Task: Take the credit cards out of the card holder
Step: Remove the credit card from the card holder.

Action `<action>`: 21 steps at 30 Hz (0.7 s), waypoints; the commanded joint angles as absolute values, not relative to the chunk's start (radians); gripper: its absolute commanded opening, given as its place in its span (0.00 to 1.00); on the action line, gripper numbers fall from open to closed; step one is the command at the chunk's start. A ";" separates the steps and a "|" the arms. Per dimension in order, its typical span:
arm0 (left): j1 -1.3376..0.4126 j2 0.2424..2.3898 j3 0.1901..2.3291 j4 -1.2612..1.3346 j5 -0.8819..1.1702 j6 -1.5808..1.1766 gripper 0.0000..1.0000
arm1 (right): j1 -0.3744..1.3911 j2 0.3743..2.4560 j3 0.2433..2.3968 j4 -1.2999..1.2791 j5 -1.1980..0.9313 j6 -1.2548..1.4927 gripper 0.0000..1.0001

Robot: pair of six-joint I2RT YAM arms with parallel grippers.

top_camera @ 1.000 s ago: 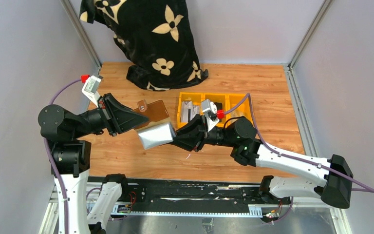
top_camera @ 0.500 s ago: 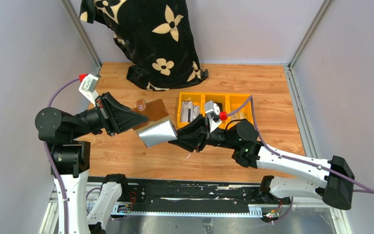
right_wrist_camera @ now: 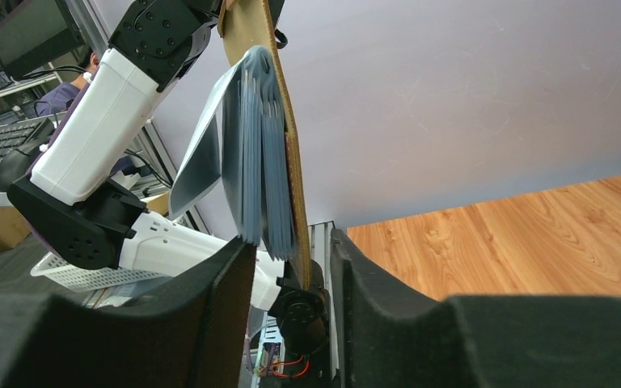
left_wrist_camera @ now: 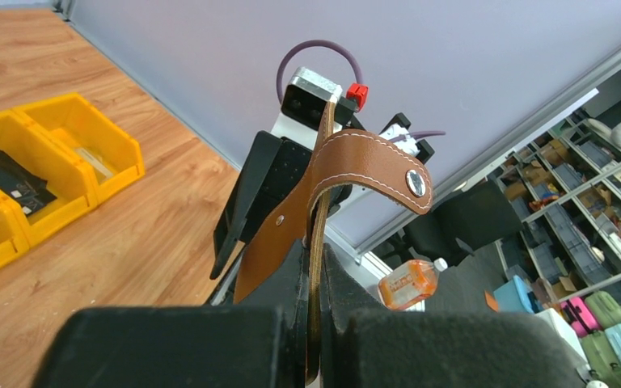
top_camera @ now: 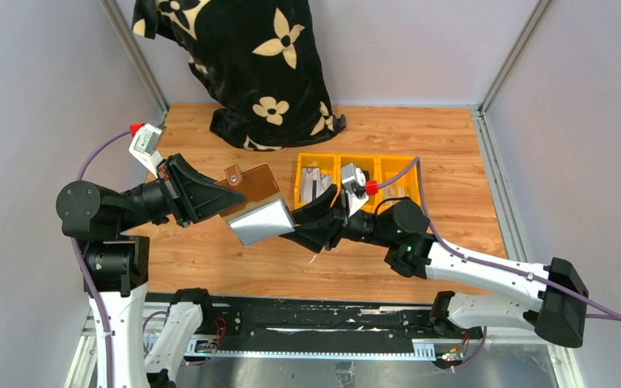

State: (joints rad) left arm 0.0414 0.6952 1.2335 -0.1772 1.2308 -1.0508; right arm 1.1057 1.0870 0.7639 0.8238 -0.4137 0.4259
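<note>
We cannot tell credit cards within the sleeves; left pincer clenches the card holder; right pincer, at 4 o'clock, straddles them, parted.

The left arm and right arm match: white shells low down, matte black round joints and links further out. A purple cable with a red plug feeds a silver wrist camera. The left gripper and right gripper have black, felt-like wedge jaws.
</note>
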 commanded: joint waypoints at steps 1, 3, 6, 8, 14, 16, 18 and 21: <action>0.035 0.685 1.259 -0.153 1.240 -1.051 0.00 | 1.114 1.095 0.807 0.876 -0.397 0.462 0.46; 0.037 0.685 1.260 -0.170 1.239 -1.033 0.00 | 1.114 1.100 0.816 0.878 -0.406 0.477 0.52; 0.035 0.684 1.262 -0.187 1.239 -1.011 0.00 | 1.114 1.109 0.826 0.888 -0.425 0.500 0.57; 0.036 0.683 1.262 -0.193 1.238 -0.999 0.00 | 1.114 1.118 0.828 0.908 -0.438 0.522 0.59; 0.036 0.678 1.261 -0.214 1.237 -0.977 0.00 | 1.114 1.118 0.828 0.928 -0.347 0.572 0.62; 0.035 0.675 1.260 -0.225 1.236 -0.962 0.00 | 1.114 1.123 0.838 0.931 -0.309 0.578 0.67; 0.036 0.672 1.254 -0.230 1.240 -0.959 0.00 | 1.113 1.132 0.864 0.906 -0.287 0.568 0.74; 0.036 0.667 1.247 -0.237 1.248 -0.960 0.00 | 1.114 1.146 0.917 0.816 -0.278 0.503 0.76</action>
State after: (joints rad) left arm 0.0414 0.6861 1.2396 -0.2173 1.2243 -0.9688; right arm 1.1061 1.1355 0.8280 0.8524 -0.3443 0.5514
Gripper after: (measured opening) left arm 0.025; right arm 0.752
